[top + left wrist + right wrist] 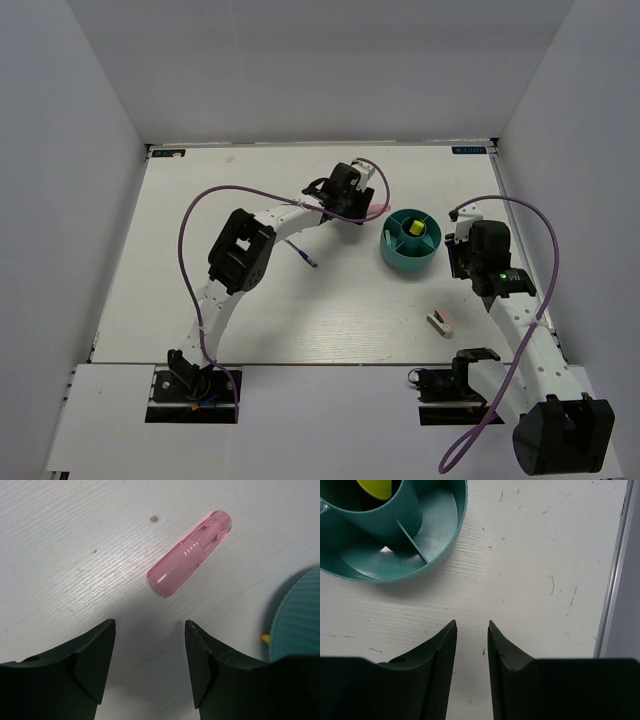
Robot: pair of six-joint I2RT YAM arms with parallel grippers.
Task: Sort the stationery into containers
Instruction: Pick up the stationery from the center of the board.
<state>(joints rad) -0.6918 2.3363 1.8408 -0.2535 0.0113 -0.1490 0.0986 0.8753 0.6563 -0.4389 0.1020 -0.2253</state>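
**Left pincer spread, pink marker loose beside organiser**

Nearest the lens: left pincer (149,625), matte black wedge fingers spread wide, pinching nothing. Just past the tips, flat on the table (60,540) and touching neither finger: pink marker (190,553), lying at a slant, near the organiser (295,615). Right pincer (471,625) parted only a little, empty too, hovering beside the organiser's far side.

Probable step: lifting that marker into a compartment. Reach forward to centre the barrel between the fingers. Turn the wrist to cross the barrel squarely, not along it. Drop close to the table, then close gently at mid-length. Expect rolling and slipping from a pinch near either end. Lift clear of the rim before moving over.

Marker: translucent glossy plastic, smooth cylinder, one end rounded, inner parts showing through. Organiser: round, teal, ribbed outer wall, thin dividers around a central cup, something yellow inside that cup. Table: white, faint wood grain, a few specks. Elsewhere, unsorted: pen (305,257) and stapler (440,322), both well apart from the organiser.
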